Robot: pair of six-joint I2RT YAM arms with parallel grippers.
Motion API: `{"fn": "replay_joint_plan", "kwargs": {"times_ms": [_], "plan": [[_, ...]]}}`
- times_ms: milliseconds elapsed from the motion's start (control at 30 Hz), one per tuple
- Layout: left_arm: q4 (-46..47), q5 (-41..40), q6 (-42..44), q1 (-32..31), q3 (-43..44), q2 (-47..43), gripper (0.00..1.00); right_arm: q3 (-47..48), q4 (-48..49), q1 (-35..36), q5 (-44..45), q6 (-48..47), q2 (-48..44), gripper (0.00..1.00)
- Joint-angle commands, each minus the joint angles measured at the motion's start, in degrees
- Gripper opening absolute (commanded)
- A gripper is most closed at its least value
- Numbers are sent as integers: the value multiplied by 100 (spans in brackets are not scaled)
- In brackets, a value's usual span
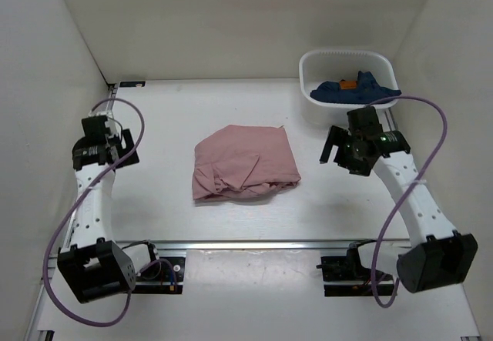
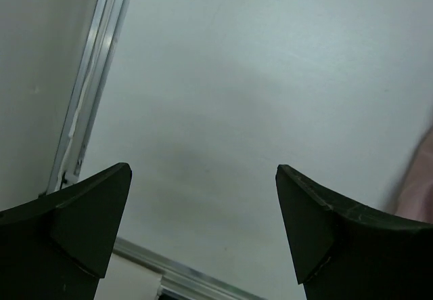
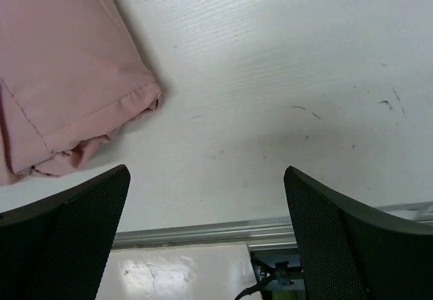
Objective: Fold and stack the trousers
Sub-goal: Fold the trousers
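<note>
**Pink trousers folded mid-table, both grippers open and empty**

A metal rail runs along the near side of the table. The left gripper has its jaws spread wide with nothing between them, over bare table by the left wall. The right gripper is also spread wide and empty, near the right edge of the trousers but apart from them. The trousers lie in a folded, wrinkled bundle at the middle of the table. At the far right stands a white tub holding a dark blue garment. Its orange tag is too small to read.
</note>
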Motion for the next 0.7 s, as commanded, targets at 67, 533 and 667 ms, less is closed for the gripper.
{"fn": "replay_joint_plan", "kwargs": {"times_ms": [67,533,667], "plan": [[-363,113,-1,401,-765,-778,100,21,-569,-150,338,-136,-694,99],[-750,227,-1,682,-871,-1543,100,-506,-333,-150,242,154,-1327,99],[-750,279,-1,682,-985,-1648,100,-506,-456,-150,295,154,-1381,99]]}}
